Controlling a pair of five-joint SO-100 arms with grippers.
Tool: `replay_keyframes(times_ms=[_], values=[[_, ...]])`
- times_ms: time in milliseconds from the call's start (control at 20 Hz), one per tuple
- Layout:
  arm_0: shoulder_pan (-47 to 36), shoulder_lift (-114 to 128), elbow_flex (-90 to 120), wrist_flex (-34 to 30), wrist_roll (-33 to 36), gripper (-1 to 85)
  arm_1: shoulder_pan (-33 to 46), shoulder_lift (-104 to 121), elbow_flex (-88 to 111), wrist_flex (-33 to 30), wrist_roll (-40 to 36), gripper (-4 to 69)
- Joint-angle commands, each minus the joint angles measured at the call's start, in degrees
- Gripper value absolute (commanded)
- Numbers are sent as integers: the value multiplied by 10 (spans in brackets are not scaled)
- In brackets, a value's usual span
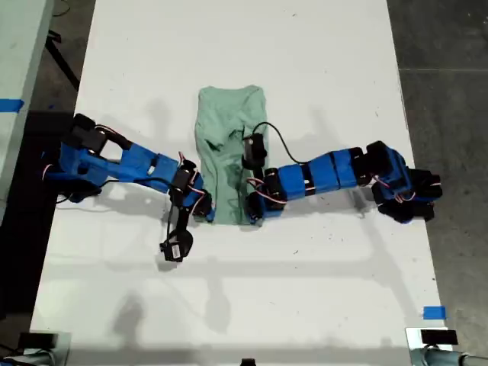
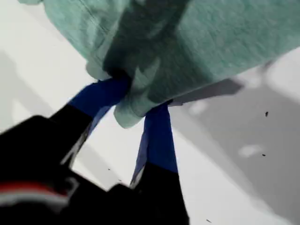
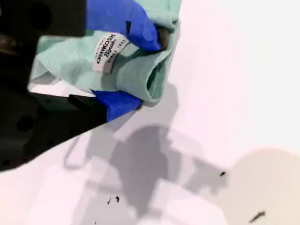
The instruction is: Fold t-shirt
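Table (image 1: pixel 305 61): white, carries the t-shirt and both arms.
T-shirt (image 1: pixel 229 130): pale mint green, gathered into a narrow wrinkled band at mid-table. It runs from the exterior view's upper middle down to the arm tips, and its lower end sits between the two wrists.
Arm from exterior view's left (image 1: pixel 137 164): blue, lying low across the table. The forearm is angled toward the shirt's lower left corner, with the wrist at the cloth edge.
Arm from exterior view's right (image 1: pixel 328 171): blue, stretched low. The wrist is over the shirt's lower right part, and a black cable loops above it.
Which arm is first or second: cannot tell from the wrist views.
First gripper (image 2: pixel 138 96): jaws nearly together, pinching a bunched fold of the shirt edge between the blue fingers (image 2: pixel 101 93). The cloth is held just above the table here, with shadow below it.
Second gripper (image 3: pixel 147 70): jaws clamped on a rolled, doubled-over bit of shirt. One blue finger is on top and one underneath, and the cloth bulges out between them.
Tag (image 3: pixel 107 51): small, white, printed, sewn to the cloth just beside the upper finger of the second gripper. The print is too blurred to read in full.
Blue tape (image 1: pixel 433 313): a small piece on the table near the exterior view's lower right, well apart from the shirt.
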Motion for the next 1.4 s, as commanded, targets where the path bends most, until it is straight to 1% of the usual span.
replay_keyframes(times_ms=[0, 200, 350, 450, 700, 850, 900, 1000, 1100, 1200, 1350], values=[[0, 3, -1, 6, -4, 0, -6, 1, -4, 17, 4, -10], [17, 4, -54, 55, -9, 0, -12, 29, -14, 56, 7, -10], [39, 4, -108, 81, -11, -1, -30, 56, -16, 62, -1, -10], [62, 7, -145, 86, -16, -1, -53, 79, -18, 62, -2, -10], [120, 36, -200, 87, -27, -1, -106, 134, -33, 57, 28, -10], [130, 62, -204, 84, -29, -1, -98, 144, -33, 54, 22, -10], [123, 71, -202, 91, -25, -1, -86, 144, -33, 49, 13, -10], [95, 86, -198, 105, 4, -1, -52, 144, -38, 30, -29, -10], [50, 101, -196, 135, 39, -1, -6, 151, -44, 34, -77, -10], [-4, 127, -191, 158, 76, -1, 42, 160, -56, 50, -125, -10], [-94, 150, -187, 178, 131, -1, 114, 161, -87, 95, -194, -10]])
